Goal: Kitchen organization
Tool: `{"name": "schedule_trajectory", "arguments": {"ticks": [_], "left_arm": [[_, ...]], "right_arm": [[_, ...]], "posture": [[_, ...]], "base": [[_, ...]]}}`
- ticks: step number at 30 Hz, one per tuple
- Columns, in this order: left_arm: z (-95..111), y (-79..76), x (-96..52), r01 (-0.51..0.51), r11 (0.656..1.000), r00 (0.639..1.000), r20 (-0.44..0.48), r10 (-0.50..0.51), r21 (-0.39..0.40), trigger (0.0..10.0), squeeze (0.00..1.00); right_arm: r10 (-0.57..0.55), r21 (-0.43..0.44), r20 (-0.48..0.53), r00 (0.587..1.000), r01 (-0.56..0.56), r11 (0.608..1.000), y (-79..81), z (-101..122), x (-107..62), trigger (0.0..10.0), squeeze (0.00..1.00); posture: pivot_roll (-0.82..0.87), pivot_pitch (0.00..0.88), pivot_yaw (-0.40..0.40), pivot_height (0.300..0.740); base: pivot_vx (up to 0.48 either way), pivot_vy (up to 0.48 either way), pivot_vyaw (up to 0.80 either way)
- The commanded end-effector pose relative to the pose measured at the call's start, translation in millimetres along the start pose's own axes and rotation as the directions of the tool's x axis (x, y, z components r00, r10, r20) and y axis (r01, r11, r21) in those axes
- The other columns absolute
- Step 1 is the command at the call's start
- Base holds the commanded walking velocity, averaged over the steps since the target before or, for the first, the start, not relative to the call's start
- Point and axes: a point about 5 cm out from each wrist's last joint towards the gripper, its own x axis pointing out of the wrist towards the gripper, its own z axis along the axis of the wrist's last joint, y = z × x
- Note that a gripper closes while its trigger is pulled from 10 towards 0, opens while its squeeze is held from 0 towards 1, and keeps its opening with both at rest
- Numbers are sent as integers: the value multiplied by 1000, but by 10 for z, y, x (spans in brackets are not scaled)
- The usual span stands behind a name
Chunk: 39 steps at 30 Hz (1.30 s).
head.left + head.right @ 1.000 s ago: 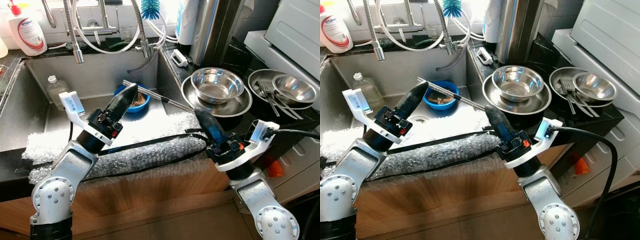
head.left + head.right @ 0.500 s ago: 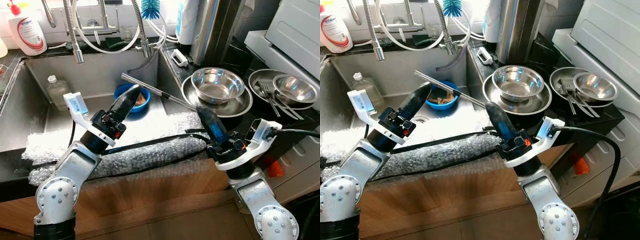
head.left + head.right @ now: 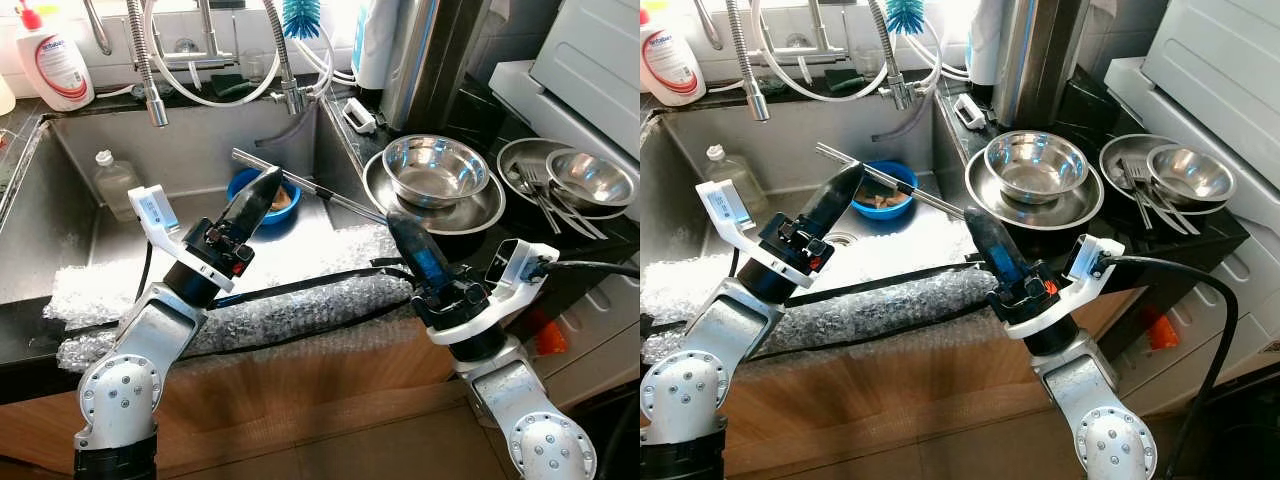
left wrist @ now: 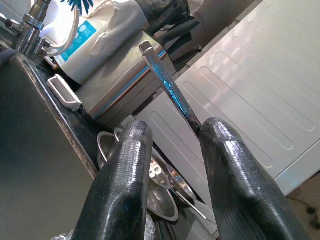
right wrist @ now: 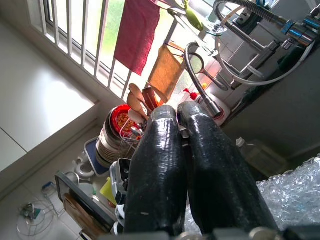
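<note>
Left tool (image 3: pixel 262 187) clamps a long metal rod (image 3: pixel 330 196) above the sink (image 3: pixel 70 230); rod's long axis runs from over the blue bowl (image 3: pixel 262 196) rightward, far end pointing at the steel bowls (image 3: pixel 434 168) on the dark tabletop (image 3: pixel 475 235). Right tool (image 3: pixel 398 224), fingers pressed together on the rod's end, hovers over the bubble wrap (image 3: pixel 250 300) along the sink's front edge.

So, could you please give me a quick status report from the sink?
Left gripper shut on metal rod, held over blue bowl in sink. Right gripper shut on rod's end, above bubble wrap. Rod's far end near steel bowl.
</note>
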Motion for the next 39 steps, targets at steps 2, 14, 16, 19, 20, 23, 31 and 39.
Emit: {"name": "schedule_trajectory", "arguments": {"ticks": [2, 14, 16, 19, 20, 23, 31, 39], "left_arm": [[13, -5, 16, -7, 1000, 1000, 17, 7, 3, 10000, 0], [93, -25, 27, 13, 999, 997, 80, -9, -45, 10000, 0], [90, -29, 22, 15, 999, 997, 76, -12, -46, 10000, 0], [89, -21, 12, 9, 999, 997, 71, -6, -44, 10000, 0], [88, -22, 12, 9, 999, 998, 70, -6, -43, 10000, 0], [90, -22, 14, 10, 999, 997, 72, -7, -44, 10000, 0], [94, -30, 29, 15, 999, 997, 75, -11, -46, 10000, 0], [90, -33, 27, 16, 999, 997, 78, -13, -47, 10000, 0]], "right_arm": [[55, 3, -9, 998, -55, 998, 97, -4, 20, 10000, 0], [44, -5, -54, 998, -45, 999, 90, -72, 10, 10000, 0], [23, -22, -47, 999, -24, 999, 66, -62, 11, 10000, 0], [5, -28, -25, 1000, -6, 1000, 32, -26, 17, 10000, 0], [5, -31, -19, 1000, -5, 1000, 29, -14, 19, 10000, 0], [-4, -33, -11, 1000, 4, 999, 18, -2, 20, 10000, 0], [21, 1, -33, 999, -21, 1000, 51, -57, 19, 10000, 0], [20, 12, -80, 997, -19, 1000, 46, -126, 14, 10000, 0]], "posture": [[59, 118, -33, 740], [60, 119, -31, 740], [60, 120, -32, 740], [60, 121, -31, 740], [60, 120, -31, 740], [61, 119, -32, 740], [61, 121, -32, 740], [61, 121, -33, 740]], "base": [[0, 0, 0], [0, 0, 0], [0, 0, 0], [0, 0, 0], [0, 0, 0], [0, 0, 0], [0, 0, 0], [0, 0, 0]]}}
